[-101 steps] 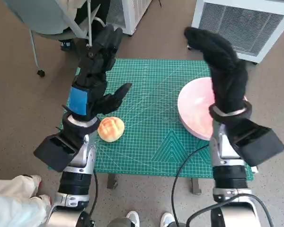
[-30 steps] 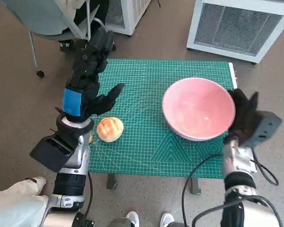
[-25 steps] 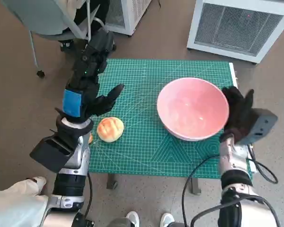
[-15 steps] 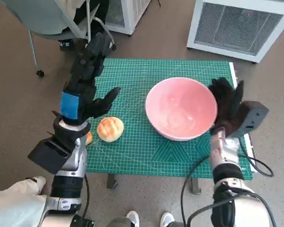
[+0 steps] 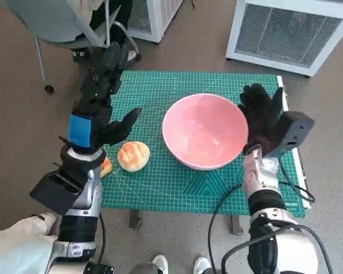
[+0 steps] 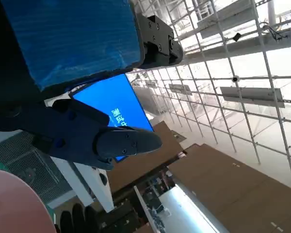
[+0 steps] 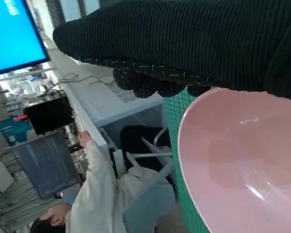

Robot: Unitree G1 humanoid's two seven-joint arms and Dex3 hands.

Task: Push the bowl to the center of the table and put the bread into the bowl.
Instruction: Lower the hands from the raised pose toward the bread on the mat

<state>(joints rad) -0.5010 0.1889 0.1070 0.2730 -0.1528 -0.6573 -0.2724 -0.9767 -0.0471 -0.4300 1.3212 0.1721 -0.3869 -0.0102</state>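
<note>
Now bowl point(image 5: 204, 138) mid-table, right hand point(image 5: 263, 117) against its rim.

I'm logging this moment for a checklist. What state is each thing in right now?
Bowl: upright, empty, on the mat.
Bread: on the mat, outside the bowl, not held.
Left hand: raised above the mat, fingers spread, holding nothing.
Right hand: open, fingers up, against the bowl's side.

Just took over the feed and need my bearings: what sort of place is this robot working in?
Probably a lab or demo hall, not a home: a small table under a green cutting mat, a large blue screen, and a seated person close by.
</note>
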